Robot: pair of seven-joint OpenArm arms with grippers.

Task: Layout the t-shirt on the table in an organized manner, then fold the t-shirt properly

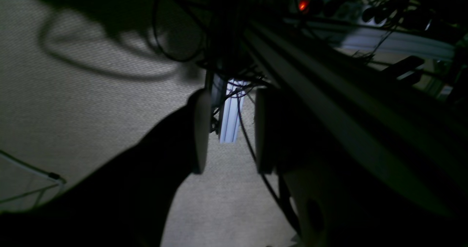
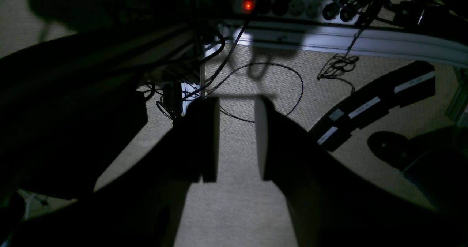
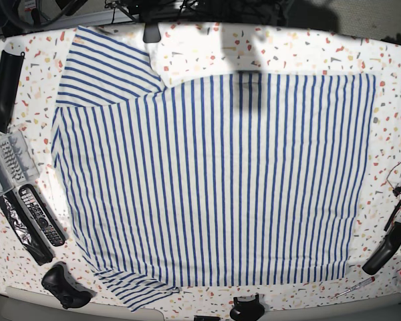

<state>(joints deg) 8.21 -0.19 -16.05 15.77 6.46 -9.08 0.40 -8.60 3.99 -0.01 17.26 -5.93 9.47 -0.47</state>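
Note:
The t-shirt (image 3: pixel 214 180), white with thin blue stripes, lies spread flat across the table (image 3: pixel 307 50) in the base view. Its sleeves point left, one at the upper left (image 3: pixel 100 67) and one at the lower left (image 3: pixel 134 291); the straight hem is at the right. Neither arm shows in the base view. In the left wrist view my left gripper (image 1: pixel 230 104) is open and empty, over beige carpet in dim light. My right gripper (image 2: pixel 236 108) is open too, with nothing between its fingers, also over the carpet.
Remote controls (image 3: pixel 37 214), a grey tray (image 3: pixel 7 160) and a black case (image 3: pixel 3 80) line the table's left edge. A game controller (image 3: pixel 63 284) sits front left, a black tool (image 3: pixel 384 251) front right. A lit power strip (image 2: pixel 292 5) and cables lie on the floor.

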